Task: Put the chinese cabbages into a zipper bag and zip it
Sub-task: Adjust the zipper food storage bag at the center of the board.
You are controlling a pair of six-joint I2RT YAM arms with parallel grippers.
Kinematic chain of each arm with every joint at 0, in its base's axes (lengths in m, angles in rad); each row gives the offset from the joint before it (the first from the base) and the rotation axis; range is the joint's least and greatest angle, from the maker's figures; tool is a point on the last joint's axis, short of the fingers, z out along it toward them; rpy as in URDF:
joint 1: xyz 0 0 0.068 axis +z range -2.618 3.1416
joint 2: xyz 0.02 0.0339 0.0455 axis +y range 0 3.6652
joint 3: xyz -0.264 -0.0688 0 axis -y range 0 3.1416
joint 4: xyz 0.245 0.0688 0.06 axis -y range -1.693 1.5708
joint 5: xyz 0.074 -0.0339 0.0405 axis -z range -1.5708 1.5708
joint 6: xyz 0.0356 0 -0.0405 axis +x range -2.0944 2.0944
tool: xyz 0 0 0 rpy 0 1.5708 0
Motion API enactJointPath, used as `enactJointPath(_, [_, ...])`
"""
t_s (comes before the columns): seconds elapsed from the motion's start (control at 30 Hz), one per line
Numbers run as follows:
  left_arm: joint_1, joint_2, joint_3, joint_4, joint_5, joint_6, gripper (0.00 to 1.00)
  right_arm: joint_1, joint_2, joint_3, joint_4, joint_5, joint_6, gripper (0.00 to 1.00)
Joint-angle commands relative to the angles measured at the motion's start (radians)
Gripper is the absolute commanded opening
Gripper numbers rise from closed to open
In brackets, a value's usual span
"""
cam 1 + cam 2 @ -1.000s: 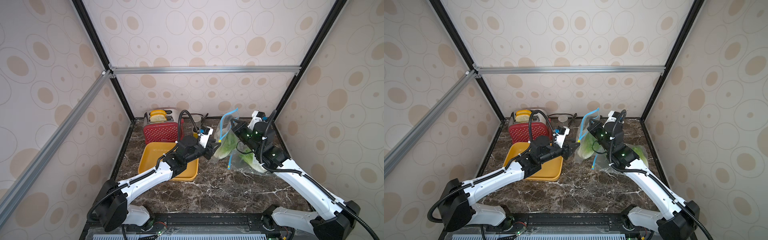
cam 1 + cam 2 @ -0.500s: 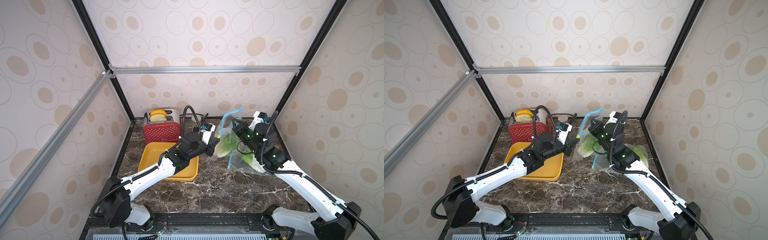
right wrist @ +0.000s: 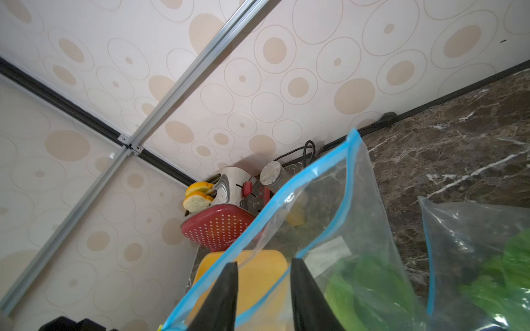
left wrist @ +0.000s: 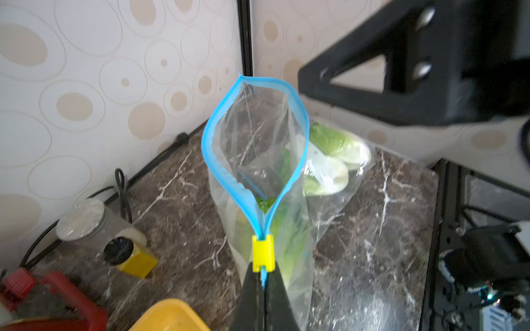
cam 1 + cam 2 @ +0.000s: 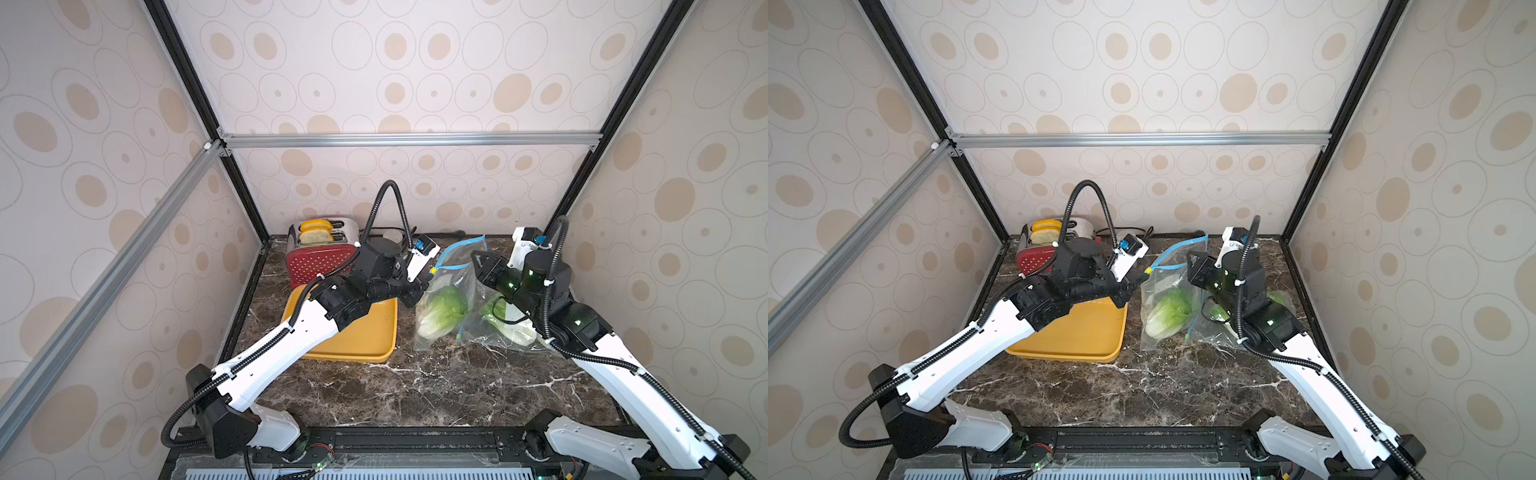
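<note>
One dark veined marble tabletop (image 5: 415, 386), beige oval-patterned walls (image 5: 415, 62), silver crossbar (image 5: 411, 139)

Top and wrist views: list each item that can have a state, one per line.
Clear plastic zipper bag with blue zip strip: mouth open, unzipped.
Yellow slider: parked at the strip's end.
Left gripper: shut on the zipper bag's strip.
Right gripper: open, jaws apart at the bag's rim.
Frilly green chinese cabbage: inside the open bag.
Red toaster: two bread slices raised in its slots.
</note>
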Motion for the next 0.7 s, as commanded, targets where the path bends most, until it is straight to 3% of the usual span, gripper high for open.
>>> enactJointPath(0.0, [0.004, 0.009, 0.095, -0.229, -0.025, 0.134, 0.00, -0.011, 0.008, 0.111, -0.161, -0.185, -0.250, 0.42])
enactJointPath(0.13, [0.004, -0.048, 0.032, -0.242, 0.000, 0.149, 0.00, -0.015, 0.111, 0.277, -0.438, -0.452, -0.534, 0.51])
enactJointPath(0.27, [0.004, -0.080, 0.041, -0.237, -0.009, 0.142, 0.00, -0.015, 0.253, 0.417, -0.649, -0.609, -0.671, 0.54])
enactJointPath(0.33, [0.004, -0.076, 0.060, -0.236, -0.020, 0.151, 0.00, -0.016, 0.273, 0.437, -0.626, -0.567, -0.623, 0.58])
enactJointPath(0.4, [0.004, -0.059, 0.093, -0.258, -0.038, 0.155, 0.00, -0.029, 0.280, 0.451, -0.590, -0.426, -0.499, 0.60])
enactJointPath(0.47, [0.003, -0.046, 0.123, -0.279, -0.041, 0.160, 0.00, -0.037, 0.302, 0.483, -0.587, -0.392, -0.405, 0.67])
enactJointPath(0.67, [0.004, -0.032, 0.156, -0.278, -0.006, 0.181, 0.00, -0.027, 0.392, 0.632, -0.738, -0.217, -0.154, 0.76])
